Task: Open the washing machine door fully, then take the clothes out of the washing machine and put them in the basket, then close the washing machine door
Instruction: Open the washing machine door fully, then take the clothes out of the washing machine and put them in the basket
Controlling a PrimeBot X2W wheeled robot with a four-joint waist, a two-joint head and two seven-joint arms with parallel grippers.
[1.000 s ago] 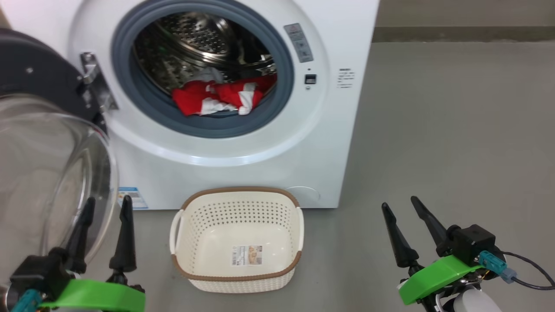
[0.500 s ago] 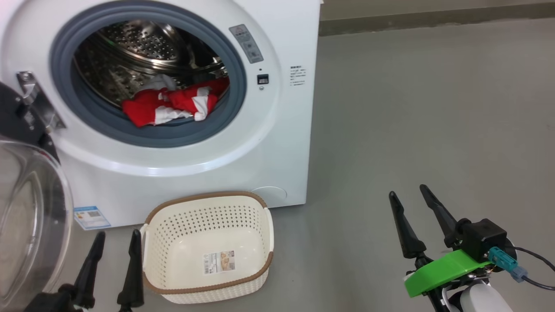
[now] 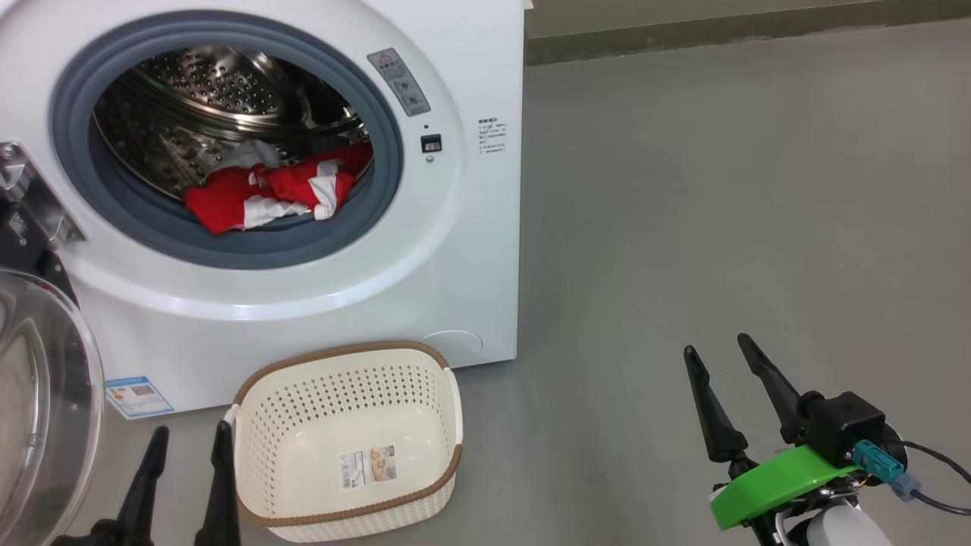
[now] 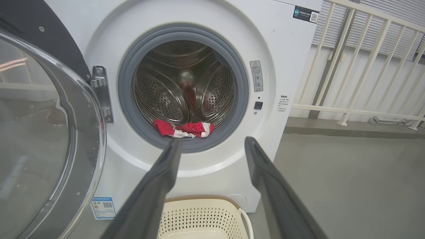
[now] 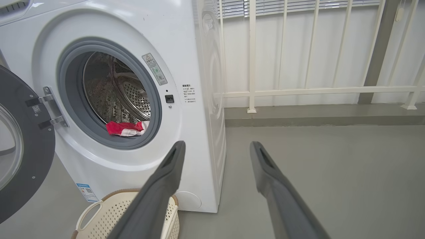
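Left gripper [image 3: 190, 444]: fingers [image 3: 221, 485] spread, empty, low just beside left rim of basket [image 3: 345, 353], pointing at drum [image 3: 190, 98] mouth; likely staged for reach-in. Right gripper [image 3: 717, 355]: spread, empty, well right of washing machine [image 3: 485, 250], out of way. Washing machine door [image 3: 34, 402] swung wide on left hinge [image 3: 30, 205], opening unobstructed. Clothes [image 3: 262, 199] heaped at drum's front lip, inside grey ring [image 3: 250, 252]. Basket on floor [image 3: 721, 189] below opening, empty, so drop is short.

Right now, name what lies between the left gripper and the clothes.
Head view: between left gripper and clothes, the washing machine's white front and grey ring.
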